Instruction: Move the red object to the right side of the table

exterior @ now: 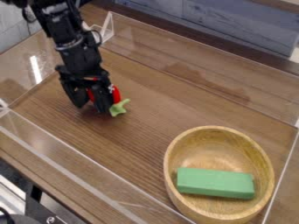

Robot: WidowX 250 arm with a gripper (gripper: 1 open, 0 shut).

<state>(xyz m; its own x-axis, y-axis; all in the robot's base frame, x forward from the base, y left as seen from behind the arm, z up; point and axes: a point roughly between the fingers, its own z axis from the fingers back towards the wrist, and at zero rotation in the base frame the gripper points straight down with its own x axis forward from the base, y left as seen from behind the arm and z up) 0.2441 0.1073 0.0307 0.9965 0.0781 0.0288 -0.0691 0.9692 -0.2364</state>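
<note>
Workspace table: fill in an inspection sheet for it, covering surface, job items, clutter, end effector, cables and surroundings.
Surface: brown wood-grain table, edged by low clear walls; no spill seen.
Job's things: red strawberry-like toy with green leafy stem, on the table's left part, partly hidden by the end effector.
Clutter: round light wooden bowl at the lower right, green rectangular block inside it.
End effector: dark, open, down at the toy; a firm grip is not shown.
Cables: dark, cable-like shape at the lower left edge, not clear enough to name.
Surroundings: dark area beyond the walls, details unclear.
</note>
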